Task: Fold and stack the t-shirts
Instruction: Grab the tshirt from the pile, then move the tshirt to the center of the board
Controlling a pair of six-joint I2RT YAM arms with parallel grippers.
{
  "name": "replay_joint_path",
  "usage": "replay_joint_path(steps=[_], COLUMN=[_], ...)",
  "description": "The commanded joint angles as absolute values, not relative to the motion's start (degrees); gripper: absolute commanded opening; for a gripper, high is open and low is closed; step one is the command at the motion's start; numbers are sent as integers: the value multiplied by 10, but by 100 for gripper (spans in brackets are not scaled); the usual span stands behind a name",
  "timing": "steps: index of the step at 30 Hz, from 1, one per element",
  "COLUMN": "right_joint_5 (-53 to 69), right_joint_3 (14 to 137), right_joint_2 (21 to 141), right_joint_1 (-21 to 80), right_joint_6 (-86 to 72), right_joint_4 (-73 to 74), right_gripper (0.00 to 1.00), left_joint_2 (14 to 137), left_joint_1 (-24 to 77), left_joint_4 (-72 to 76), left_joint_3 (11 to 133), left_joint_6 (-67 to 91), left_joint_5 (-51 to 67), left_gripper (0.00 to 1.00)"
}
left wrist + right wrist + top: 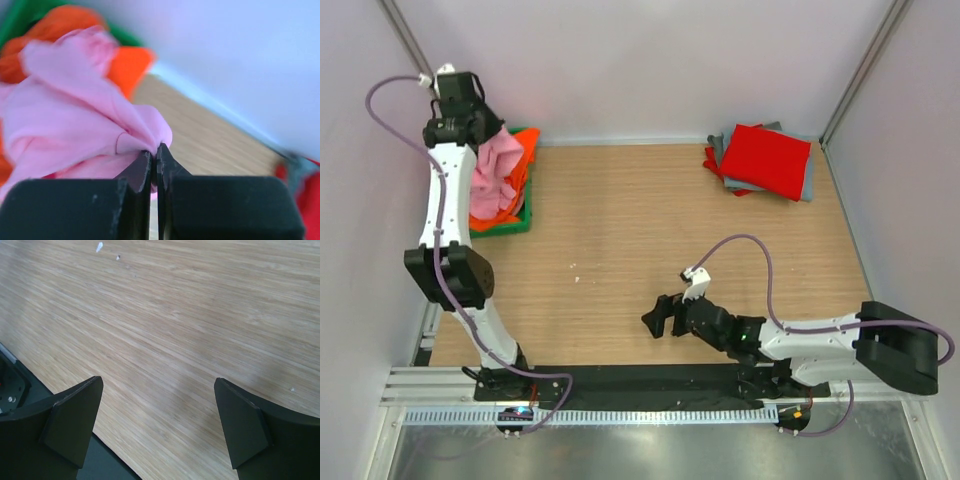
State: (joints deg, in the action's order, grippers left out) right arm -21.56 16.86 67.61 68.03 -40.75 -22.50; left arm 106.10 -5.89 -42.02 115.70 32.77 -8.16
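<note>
Clamping one pink t-shirt (pixel 70 120), left gripper (pixel 154 156); right gripper (pixel 159 412) gapes; one orange t-shirt (pixel 128 67) beside.

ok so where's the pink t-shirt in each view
top external: pink t-shirt at far left, draped over the green bin
left wrist: pink t-shirt fills the left and centre, pinched in the shut left fingers
right wrist: not in it
shared landmark: the wooden table, in all three

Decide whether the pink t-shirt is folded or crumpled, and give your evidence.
Crumpled. The pink t-shirt bunches in loose wrinkles, no flat layers, with the left gripper shut on a pinch of it.
</note>
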Motion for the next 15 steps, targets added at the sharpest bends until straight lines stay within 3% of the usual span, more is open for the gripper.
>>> replay_joint_path(steps=[1, 2, 4, 10, 12, 14, 15], right_joint_5=[-250, -255, -269, -298, -300, -299, -300], right_joint_3=[136, 127, 99, 65, 62, 63, 65], right_joint_2=[616, 600, 557, 485, 475, 458, 451], right_joint_1=[683, 683, 683, 683, 683, 683, 683], right_joint_6=[-413, -416, -425, -438, -439, -438, -437], right_joint_4=[-272, -277, -287, -277, -269, -259, -244], right_gripper=[100, 100, 100, 100, 100, 100, 100], left_joint_2=[1054, 1066, 1076, 879, 840, 815, 786], left_joint_1=[15, 25, 37, 37, 36, 36, 36], left_joint_4=[-483, -501, -505, -334, -352, -373, -382], left_joint_3=[1325, 1431, 1508, 1304, 1247, 1174, 1141], left_joint_6=[332, 334, 348, 410, 399, 383, 361], left_joint_5=[27, 52, 96, 168, 182, 194, 213], left_gripper=[0, 0, 0, 0, 1, 7, 19])
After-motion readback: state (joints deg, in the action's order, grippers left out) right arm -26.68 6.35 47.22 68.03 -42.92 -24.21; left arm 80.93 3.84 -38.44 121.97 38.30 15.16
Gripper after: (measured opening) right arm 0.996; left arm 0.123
